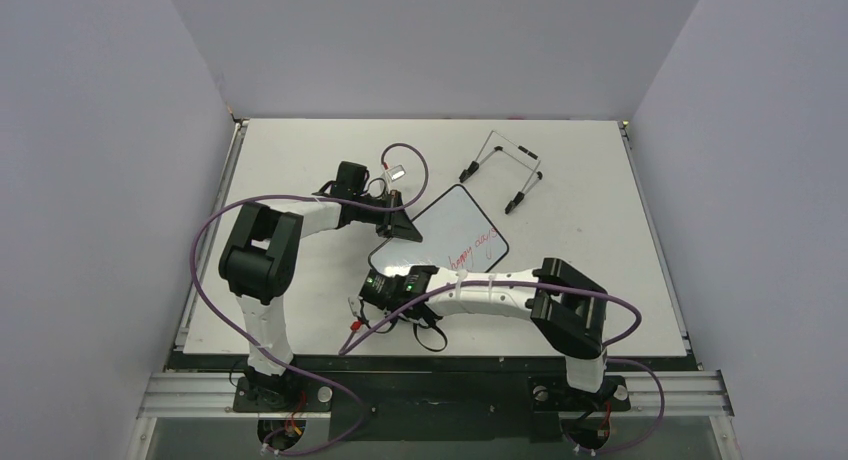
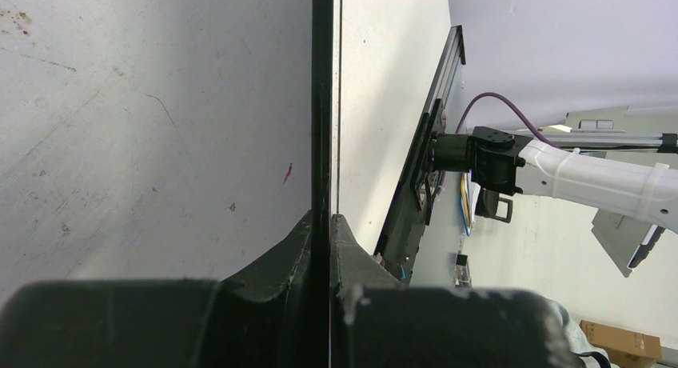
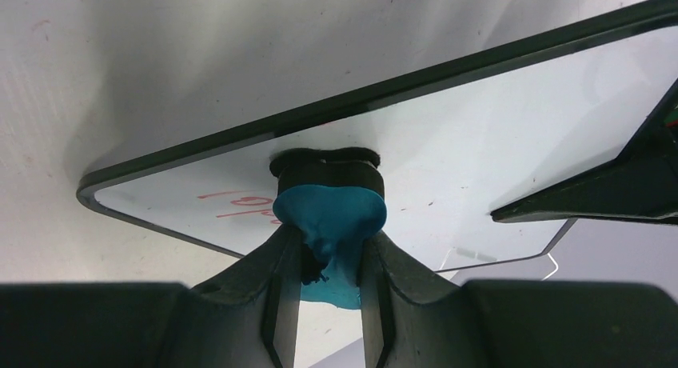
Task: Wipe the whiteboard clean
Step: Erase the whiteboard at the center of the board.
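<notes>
- The left pincer [image 2: 326, 224] is pressed together on the thin black rim of the whiteboard [image 1: 440, 230], partway along the board's side toward the far left of the desk [image 1: 610, 300]. I think this hold should be firm, so that the board does not turn under the wiping.
- The whiteboard is about in the middle of the desk. Its red writing [image 1: 472, 250] is on the half toward the right edge.
- The right pincer [image 3: 329, 248] pinches the blue eraser [image 3: 332, 212], and the dark pad of the eraser touches the board face just beside the red lines.
- For a good wipe, I would slide the pad flat across the red lines with even pressure, and stop before the rim.
- The wire easel stand [image 1: 505, 170] is toward the far edge, apart from the board. The desk has more open room toward the right edge, so strokes that way seem safer.
</notes>
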